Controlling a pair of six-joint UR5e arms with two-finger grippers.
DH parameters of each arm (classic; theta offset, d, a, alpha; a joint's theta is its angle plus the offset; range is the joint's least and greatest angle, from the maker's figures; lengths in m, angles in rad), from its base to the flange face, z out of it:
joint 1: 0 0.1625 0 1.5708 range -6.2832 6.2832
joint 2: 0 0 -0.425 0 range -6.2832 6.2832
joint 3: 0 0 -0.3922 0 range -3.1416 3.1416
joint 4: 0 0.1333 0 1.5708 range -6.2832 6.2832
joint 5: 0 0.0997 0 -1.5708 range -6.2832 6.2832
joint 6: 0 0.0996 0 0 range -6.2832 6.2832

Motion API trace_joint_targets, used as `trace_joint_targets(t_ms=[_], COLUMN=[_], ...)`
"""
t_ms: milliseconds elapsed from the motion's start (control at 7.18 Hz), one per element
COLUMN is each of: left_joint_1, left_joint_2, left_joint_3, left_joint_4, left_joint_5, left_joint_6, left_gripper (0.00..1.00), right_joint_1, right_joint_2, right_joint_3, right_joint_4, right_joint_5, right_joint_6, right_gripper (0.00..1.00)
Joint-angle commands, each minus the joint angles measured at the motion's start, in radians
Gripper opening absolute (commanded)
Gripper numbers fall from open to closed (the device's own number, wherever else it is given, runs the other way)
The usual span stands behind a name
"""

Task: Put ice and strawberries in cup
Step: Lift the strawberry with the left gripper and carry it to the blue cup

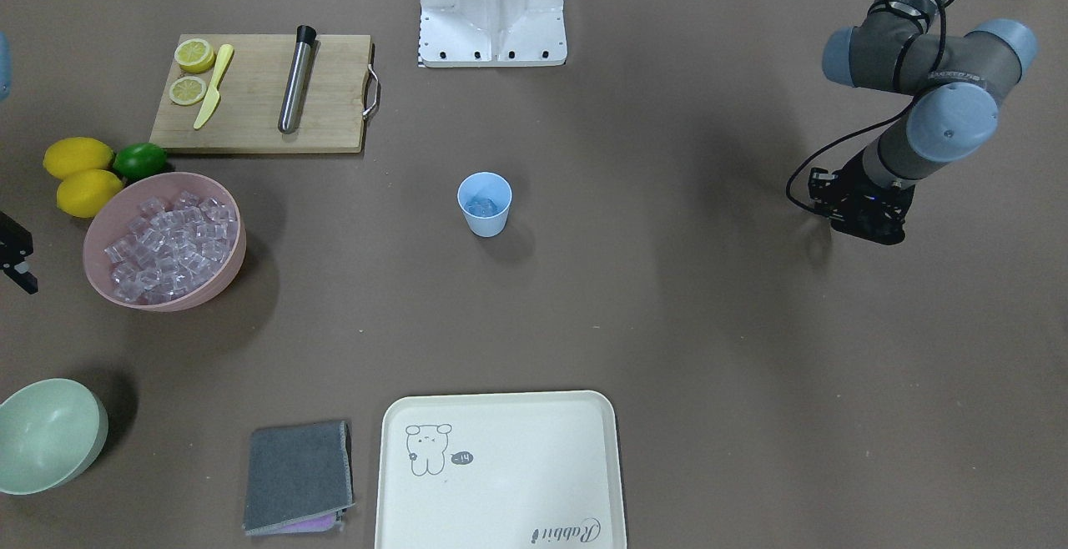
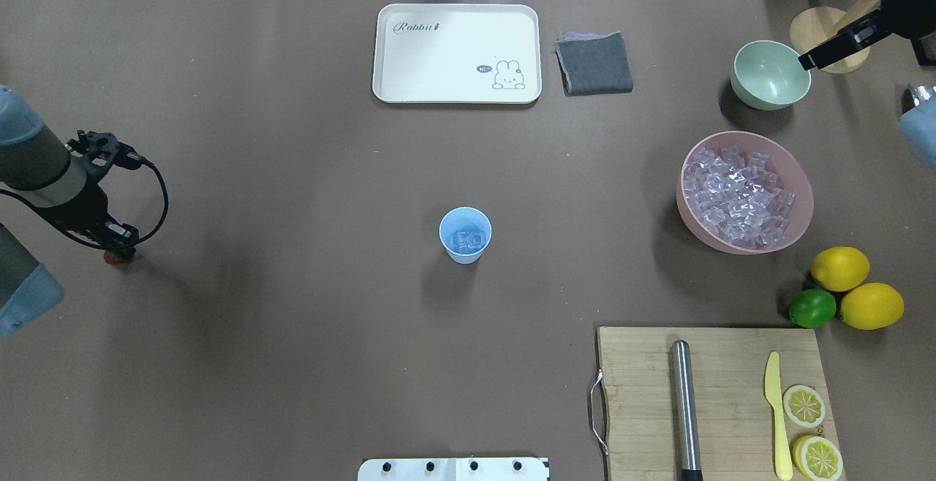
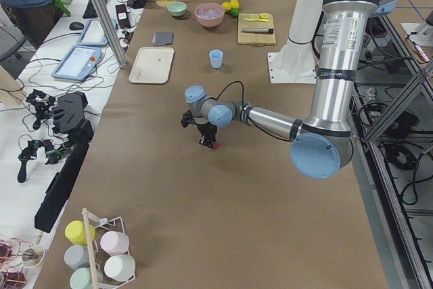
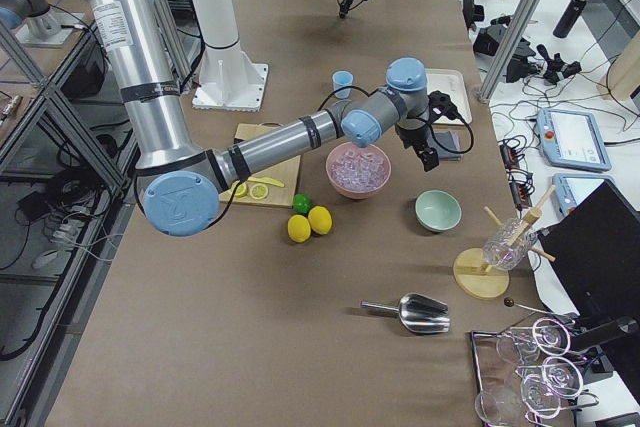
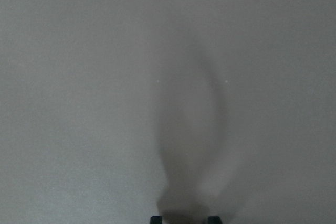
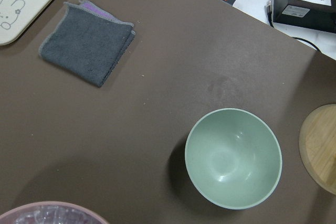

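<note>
Robotics lab, arm pedestal (image 1: 492, 11) bolted to the table (image 1: 667, 324), aluminium framing (image 3: 101, 11), tablets (image 3: 74, 64) and cabled controllers (image 3: 67, 113) alongside

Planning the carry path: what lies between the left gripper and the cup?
Nothing: in the overhead view only bare brown table separates the left gripper from the cup.

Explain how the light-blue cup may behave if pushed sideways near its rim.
The cup is tapered toward its base, so a high push would probably tip it. It looks like thin plastic, likely light; the ice cubes inside add a little weight low down. A low push may slide it.
</note>
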Motion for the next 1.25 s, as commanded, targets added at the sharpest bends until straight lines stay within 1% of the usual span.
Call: trace_joint_targets(t_ms=[0,139,279,557,697,836,975,1115], left_joint_1=[-0.046,-0.078,-0.115,-0.123,-0.123,-0.123,-0.111,-0.095], left_joint_2=[-0.023,-0.049,-0.1,-0.186,-0.251,-0.287,-0.322,-0.383], left_joint_3=[-0.003,-0.009,0.003,0.025,0.044,0.04,0.045,0.045], left_joint_4=[0.032,0.033,0.033,0.033,0.033,0.029,0.017,0.017], left_joint_5=[-0.005,-0.028,-0.098,-0.101,-0.102,-0.104,-0.104,-0.104], left_joint_6=[-0.001,-0.001,-0.001,-0.003,-0.007,-0.007,-0.05,-0.093], left_gripper=[0.11,0.11,0.11,0.11,0.11,0.11,0.11,0.11], right_joint_1=[0.0,0.0,0.0,0.0,0.0,0.0,0.0,0.0], right_joint_2=[-0.005,-0.006,-0.006,-0.005,0.005,0.008,0.008,0.006], right_joint_3=[0.004,0.004,0.002,0.002,0.007,0.007,0.008,0.011], right_joint_4=[0.0,0.0,0.0,0.0,-0.003,-0.002,-0.002,-0.002], right_joint_5=[0.0,0.002,0.008,0.016,0.011,0.014,0.017,0.016], right_joint_6=[0.003,0.009,0.0,0.0,0.0,0.005,0.006,0.009], right_gripper=[1.0,1.0,0.99,1.0,1.0,1.0,0.99,1.0])
